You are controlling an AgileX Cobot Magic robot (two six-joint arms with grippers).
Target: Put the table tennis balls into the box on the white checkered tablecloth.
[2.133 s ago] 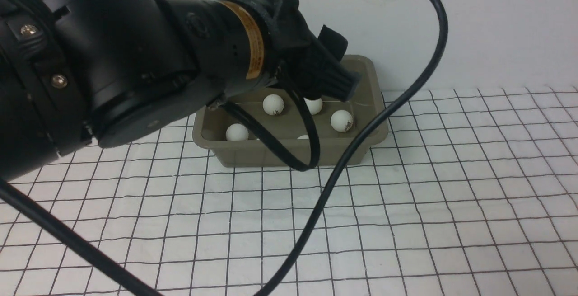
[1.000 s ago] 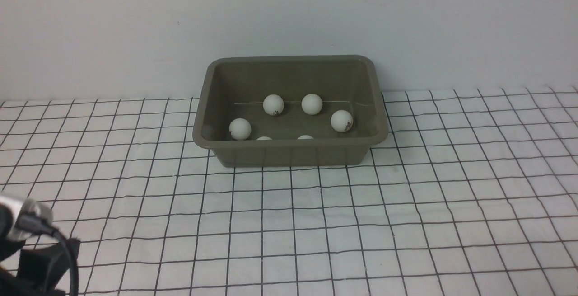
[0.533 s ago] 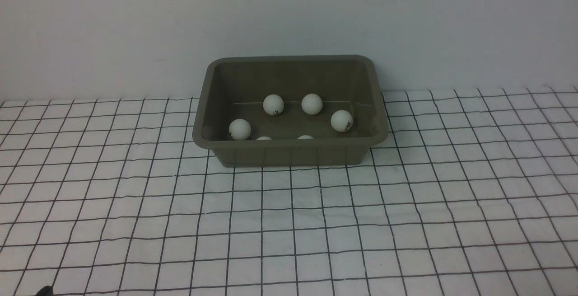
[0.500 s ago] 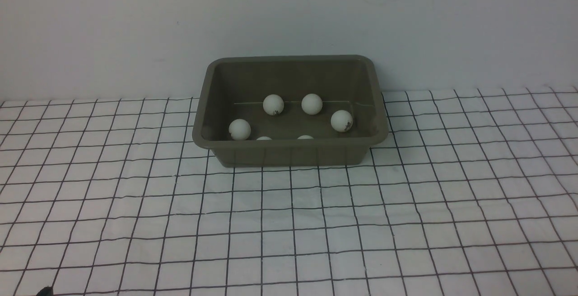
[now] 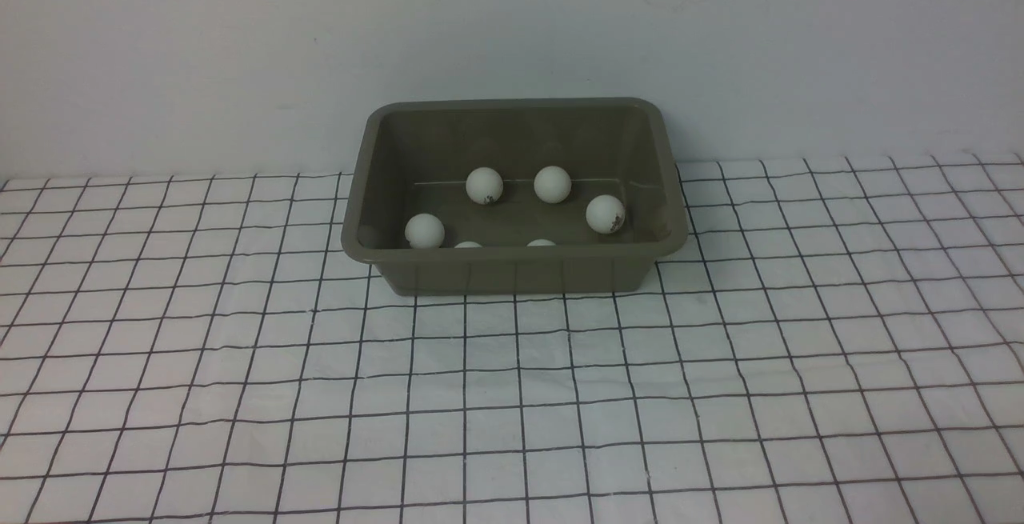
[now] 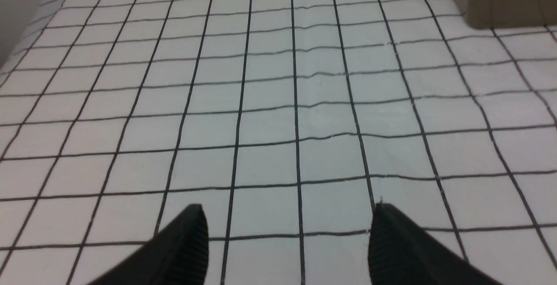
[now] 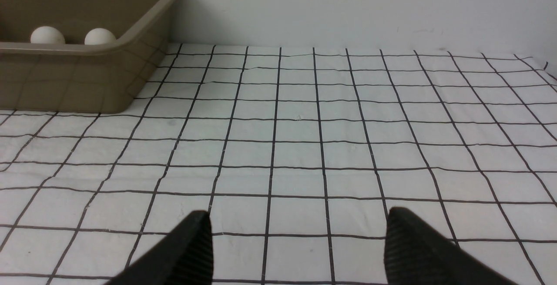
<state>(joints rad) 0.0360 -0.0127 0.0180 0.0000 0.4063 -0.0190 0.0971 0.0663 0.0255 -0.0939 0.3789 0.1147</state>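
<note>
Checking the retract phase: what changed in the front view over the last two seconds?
The left arm, which loomed over the box and hid part of it, pulled back toward the robot and left the front view. Left claw and right claw are open and empty. The table tennis balls stayed in the box, barely shifted; the box stayed put.

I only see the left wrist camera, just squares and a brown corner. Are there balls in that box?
Observer: Yes. The front view shows six table tennis balls inside the box; its near wall may hide more.
Operator: Any balls on the cloth?
Observer: None show on the white checkered tablecloth in the front or right wrist view.
Operator: What's the other arm doing?
Observer: The right end effector is open and empty above the cloth.
</note>
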